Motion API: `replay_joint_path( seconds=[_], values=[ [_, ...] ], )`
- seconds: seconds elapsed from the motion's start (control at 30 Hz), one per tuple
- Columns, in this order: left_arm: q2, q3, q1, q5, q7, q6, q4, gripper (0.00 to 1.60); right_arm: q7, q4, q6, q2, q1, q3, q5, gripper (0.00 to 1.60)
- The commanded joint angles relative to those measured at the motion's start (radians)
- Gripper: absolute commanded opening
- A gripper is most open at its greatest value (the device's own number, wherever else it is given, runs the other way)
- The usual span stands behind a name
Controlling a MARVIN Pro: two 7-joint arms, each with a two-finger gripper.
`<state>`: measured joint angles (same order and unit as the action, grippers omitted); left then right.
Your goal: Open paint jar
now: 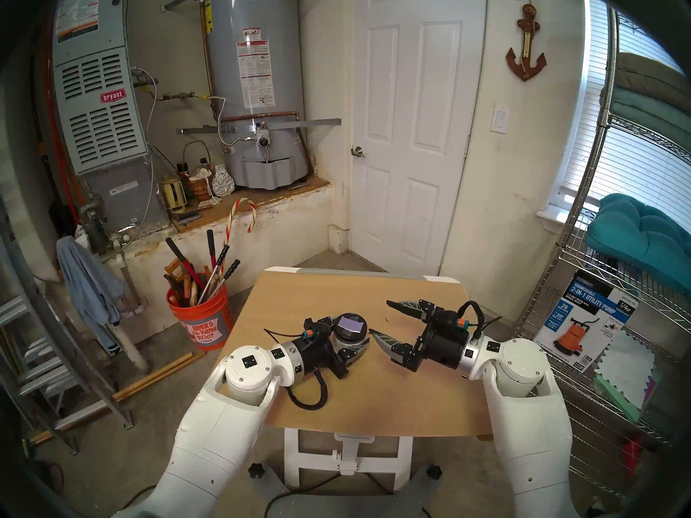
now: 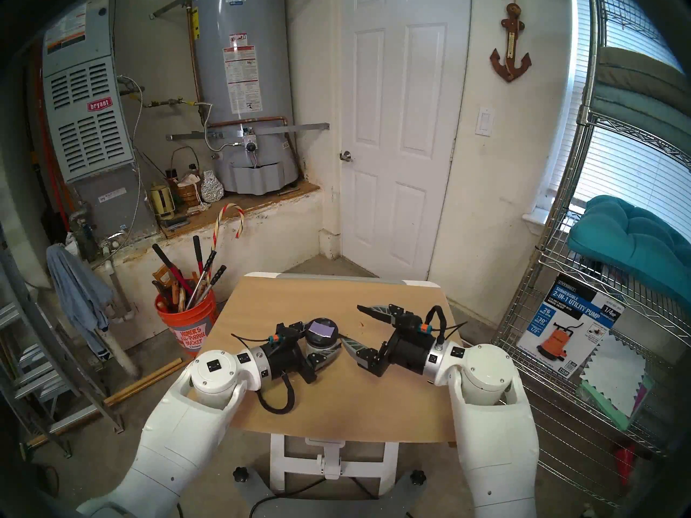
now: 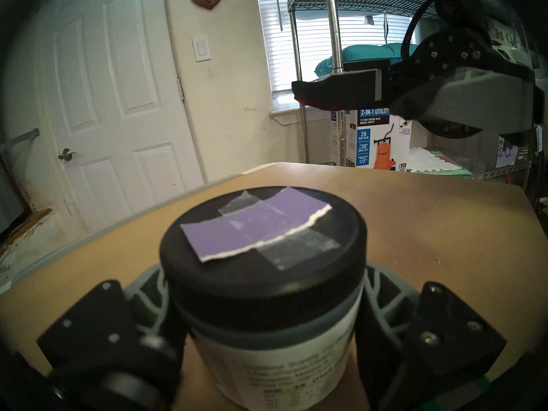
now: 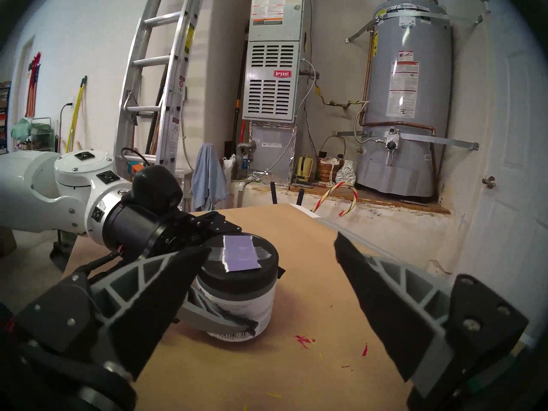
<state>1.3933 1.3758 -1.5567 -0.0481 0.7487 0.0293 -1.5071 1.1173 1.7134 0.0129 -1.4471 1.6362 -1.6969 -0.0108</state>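
Clamped around the white labelled body of the paint jar [image 1: 349,332], the left gripper [image 1: 346,341] holds it upright on the tan table [image 1: 374,401], its two ribbed fingers [image 3: 148,291] pressing the sides below the lid. Lid [image 3: 262,247] still on: black, round, with a torn lilac paper swatch [image 3: 255,226] taped across the top. Just to the right, the right gripper [image 1: 379,319] hangs empty at about the jar's height with its jaws spread wide, the nearer fingertip [image 1: 375,335] close beside the jar but apart from it. Red paint flecks [image 4: 304,339] spot the tabletop near the jar. Farther left, on the floor, stands an orange bucket [image 1: 202,319] of long-handled tools; beyond the table are a white door [image 1: 407,132] and a grey water heater [image 1: 254,76].
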Motion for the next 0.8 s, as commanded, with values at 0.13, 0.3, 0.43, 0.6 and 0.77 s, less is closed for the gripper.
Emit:
replay_joint_path(
  seconds=[0.13, 0.3, 0.43, 0.6, 0.77],
  values=[
    [-0.001, 0.014, 0.020, 0.023, 0.036, -0.007, -0.033, 0.00, 0.001, 0.012, -0.007, -0.010, -0.007, 0.023, -0.012, 1.60],
    [0.002, 0.017, 0.018, 0.018, 0.042, -0.008, -0.035, 0.00, -0.011, -0.005, -0.007, -0.018, -0.021, 0.037, -0.033, 1.60],
    [0.004, 0.018, 0.015, 0.011, 0.043, -0.007, -0.038, 0.00, -0.010, -0.008, -0.002, -0.020, -0.026, 0.053, -0.049, 1.60],
    [0.006, 0.019, 0.015, 0.009, 0.047, -0.007, -0.038, 0.00, -0.004, -0.003, -0.002, -0.020, -0.021, 0.069, -0.064, 1.60],
    [0.007, 0.020, 0.015, 0.009, 0.054, -0.007, -0.035, 0.00, -0.002, 0.001, 0.003, -0.020, -0.017, 0.079, -0.076, 1.60]
  ],
)
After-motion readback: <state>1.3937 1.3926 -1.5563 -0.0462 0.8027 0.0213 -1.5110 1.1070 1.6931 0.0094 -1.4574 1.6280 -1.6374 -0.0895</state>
